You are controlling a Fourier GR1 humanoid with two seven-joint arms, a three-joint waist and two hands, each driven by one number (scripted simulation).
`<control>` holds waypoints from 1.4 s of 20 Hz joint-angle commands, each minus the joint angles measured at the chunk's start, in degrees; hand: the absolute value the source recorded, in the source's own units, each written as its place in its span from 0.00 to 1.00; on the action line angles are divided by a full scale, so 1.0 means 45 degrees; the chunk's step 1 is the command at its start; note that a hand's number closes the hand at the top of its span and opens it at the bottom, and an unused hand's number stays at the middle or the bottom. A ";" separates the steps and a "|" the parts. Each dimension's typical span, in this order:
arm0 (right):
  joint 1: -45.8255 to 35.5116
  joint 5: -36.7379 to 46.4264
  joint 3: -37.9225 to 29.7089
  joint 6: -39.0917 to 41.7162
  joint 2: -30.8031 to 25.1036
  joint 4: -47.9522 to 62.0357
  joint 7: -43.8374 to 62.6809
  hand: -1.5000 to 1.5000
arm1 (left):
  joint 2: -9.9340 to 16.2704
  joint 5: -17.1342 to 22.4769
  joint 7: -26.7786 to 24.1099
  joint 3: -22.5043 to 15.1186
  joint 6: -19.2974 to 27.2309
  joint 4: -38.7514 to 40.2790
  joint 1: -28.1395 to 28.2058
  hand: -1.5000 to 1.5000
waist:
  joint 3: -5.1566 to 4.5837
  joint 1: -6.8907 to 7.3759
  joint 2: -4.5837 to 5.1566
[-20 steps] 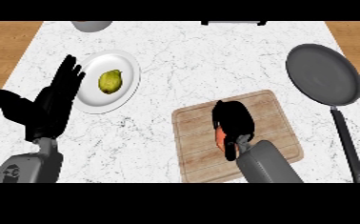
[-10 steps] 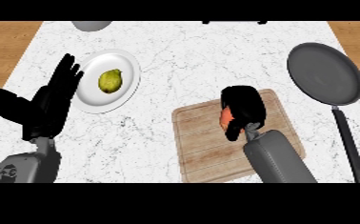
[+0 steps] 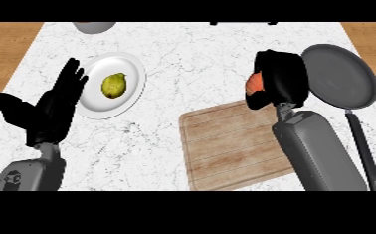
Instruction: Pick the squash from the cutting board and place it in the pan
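My right hand (image 3: 283,78) is curled round the orange squash (image 3: 254,83), of which only a sliver shows at the hand's left side. The hand holds it above the counter, past the far right corner of the wooden cutting board (image 3: 231,146) and just left of the dark grey pan (image 3: 339,76). The board's top is bare. The pan holds nothing, and its black handle (image 3: 361,138) runs toward me along the right edge. My left hand (image 3: 55,103) rests open at the left, fingers up, beside the white plate.
A white plate (image 3: 132,96) at the left carries a yellow-green pear (image 3: 114,84). A grey bowl (image 3: 93,26) shows at the far edge, upper left. Wooden surface borders the marble counter at both far corners.
My right hand has lifted the squash off the cutting board and carried it up and to the right, toward the pan. The left hand has stayed still.
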 commanded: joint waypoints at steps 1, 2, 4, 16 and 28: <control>-0.0737 0.0709 0.0133 0.1105 -0.0038 -0.1696 0.0968 1.00 | 0.0080 0.0207 0.0416 0.0070 -0.0168 -0.0644 0.0143 0.50 | 0.0002 0.0058 -0.0019; -0.0133 0.0237 -0.0527 0.0971 -0.0595 -0.2251 0.0381 1.00 | -0.0109 -0.0197 -0.0140 -0.0117 -0.0101 -0.0038 -0.0018 0.50 | 0.0004 -0.0010 0.0005; -0.0324 0.0466 -0.0367 0.1376 0.0105 -0.2677 0.1133 1.00 | 0.0132 0.0129 0.0399 0.0192 -0.0226 -0.1177 0.0713 0.50 | 0.0005 0.0087 -0.0001; -0.0932 -0.1338 -0.4847 -0.1064 -0.2308 0.0359 -0.1570 1.00 | -0.0244 -0.0334 -0.0471 0.0337 -0.0167 0.0732 -0.0491 0.50 | 0.0008 0.0015 0.0068; -0.2177 -0.3491 -0.8089 -0.4838 -0.5071 0.8141 -0.7115 1.00 | 0.0041 0.0033 0.0155 0.0577 -0.0626 0.0143 -0.0400 0.50 | 0.0022 0.0293 0.0140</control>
